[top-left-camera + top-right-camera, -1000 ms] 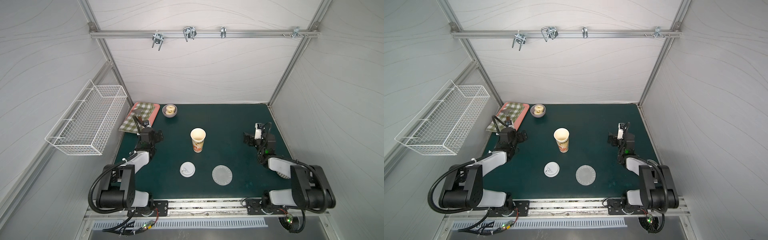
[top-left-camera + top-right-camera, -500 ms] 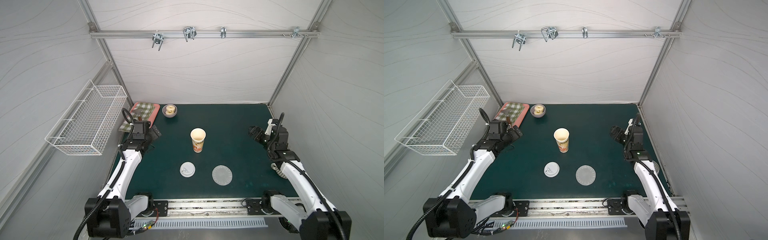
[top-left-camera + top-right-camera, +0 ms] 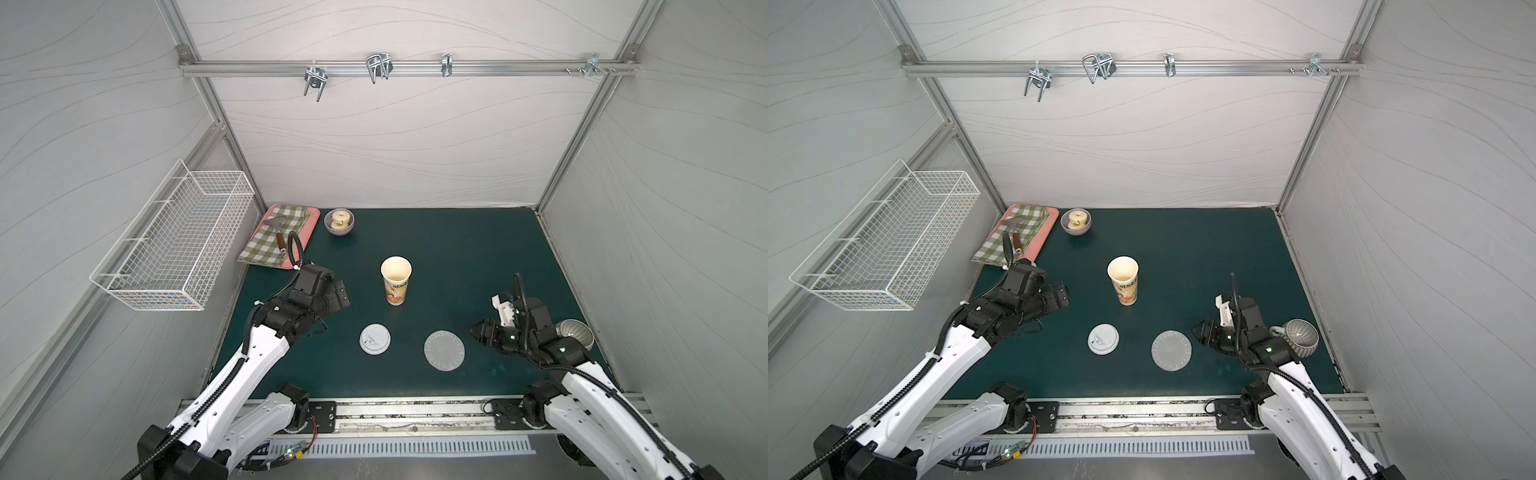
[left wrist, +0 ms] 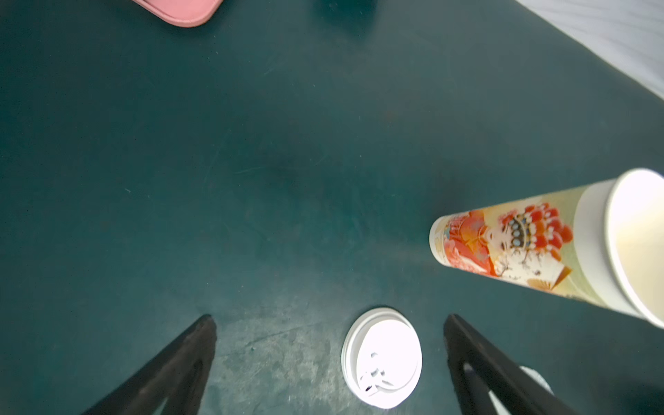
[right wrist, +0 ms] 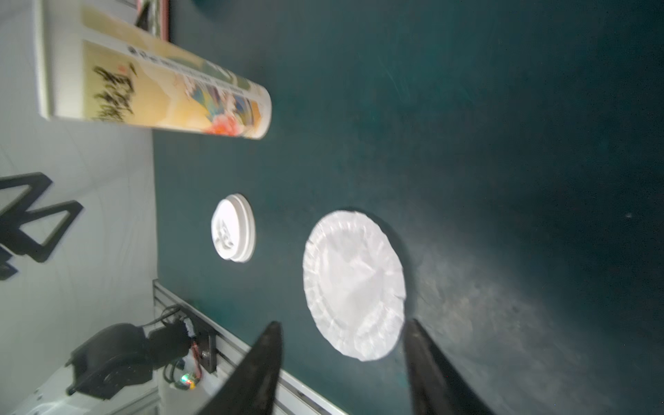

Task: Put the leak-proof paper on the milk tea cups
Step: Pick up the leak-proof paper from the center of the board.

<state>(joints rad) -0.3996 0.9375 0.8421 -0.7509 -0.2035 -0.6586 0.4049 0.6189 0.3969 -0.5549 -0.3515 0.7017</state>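
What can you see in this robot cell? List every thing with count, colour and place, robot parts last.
milk tea cup: 1, white with orange-red print, upright mid-table
leak-proof paper: 1, translucent white, flat near the front
lid: 1, white, flat, left of the paper
bowl: 1, grey-lilac, back left
tray: 1, pink, back-left corner
checked cloth: 1, green-white, on the tray
mug: 1, striped grey, right edge
wire basket: 1, white, left wall
table: 1, dark green, cell floor
left gripper: 1, black, open, left of the cup
right gripper: 1, black, open, by the paper
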